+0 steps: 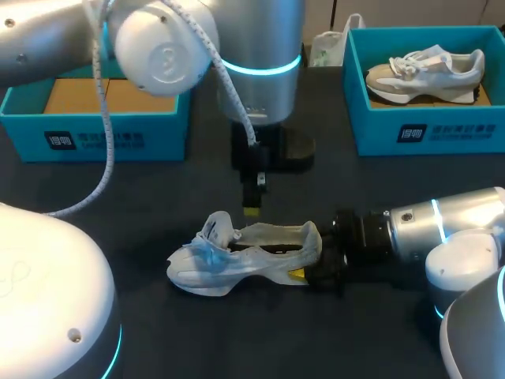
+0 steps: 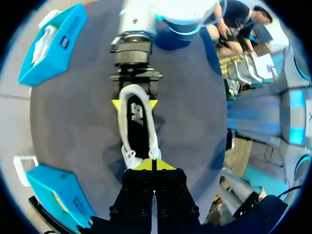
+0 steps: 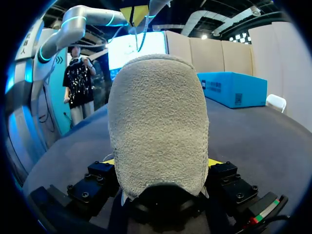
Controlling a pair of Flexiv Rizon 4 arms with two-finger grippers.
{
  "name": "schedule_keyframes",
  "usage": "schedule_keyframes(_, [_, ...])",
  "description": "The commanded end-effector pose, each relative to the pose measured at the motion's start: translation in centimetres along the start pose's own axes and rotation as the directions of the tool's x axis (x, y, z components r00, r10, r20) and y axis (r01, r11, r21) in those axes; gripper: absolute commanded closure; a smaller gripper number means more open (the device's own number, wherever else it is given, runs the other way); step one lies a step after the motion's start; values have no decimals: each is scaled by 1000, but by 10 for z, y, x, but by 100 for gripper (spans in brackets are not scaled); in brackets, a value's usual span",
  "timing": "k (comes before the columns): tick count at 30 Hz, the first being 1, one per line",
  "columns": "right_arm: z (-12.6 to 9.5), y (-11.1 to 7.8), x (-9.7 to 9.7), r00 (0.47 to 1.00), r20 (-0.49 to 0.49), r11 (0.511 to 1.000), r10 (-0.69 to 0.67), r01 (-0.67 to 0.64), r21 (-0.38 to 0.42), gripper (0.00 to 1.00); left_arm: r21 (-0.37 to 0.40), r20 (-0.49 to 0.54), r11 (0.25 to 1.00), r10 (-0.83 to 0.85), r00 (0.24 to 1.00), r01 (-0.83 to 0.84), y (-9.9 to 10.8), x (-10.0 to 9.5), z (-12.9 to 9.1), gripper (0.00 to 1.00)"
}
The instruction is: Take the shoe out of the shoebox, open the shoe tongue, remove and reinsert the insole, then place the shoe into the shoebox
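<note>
**Heel clamped, tongue waiting**

The pale sneaker (image 1: 237, 260) stands on the dark table (image 1: 158, 197), out of the blue shoebox (image 1: 95, 138). The right gripper (image 1: 306, 268) clenches its heel from both sides. The left gripper (image 2: 152, 165) hangs just over the tongue, tips pressed together on nothing visible. If it comes down closed, it would likely push the tongue inward instead of catching it, or twist the shoe in the heel clamp

The shoe (image 1: 245, 257) lies mid-bench (image 1: 237, 339), toe to my left, heel to my right between the fingers of my right claw (image 1: 308, 267). My left claw (image 1: 251, 209) hangs just above its opening. Behind, the left shoebox (image 1: 95, 118) sits far left. The right shoebox (image 1: 379, 130), far right, holds a second shoe (image 1: 426, 71).
</note>
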State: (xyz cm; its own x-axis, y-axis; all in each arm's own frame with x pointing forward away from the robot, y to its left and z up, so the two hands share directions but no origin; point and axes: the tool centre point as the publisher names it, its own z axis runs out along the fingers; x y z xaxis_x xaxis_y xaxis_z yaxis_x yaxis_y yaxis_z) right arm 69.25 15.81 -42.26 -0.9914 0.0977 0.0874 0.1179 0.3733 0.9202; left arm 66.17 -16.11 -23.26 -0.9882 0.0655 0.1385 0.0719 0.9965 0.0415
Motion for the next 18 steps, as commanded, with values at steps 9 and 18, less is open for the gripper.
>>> schedule_keyframes(9, [1,0,1,1000,0,1000,0,0,2,100,28,-26,999,36,999,-35,-29,-6,52,100])
schedule_keyframes(18, [1,0,1,1000,0,1000,0,0,2,100,30,-25,999,39,999,-38,-31,-7,55,100])
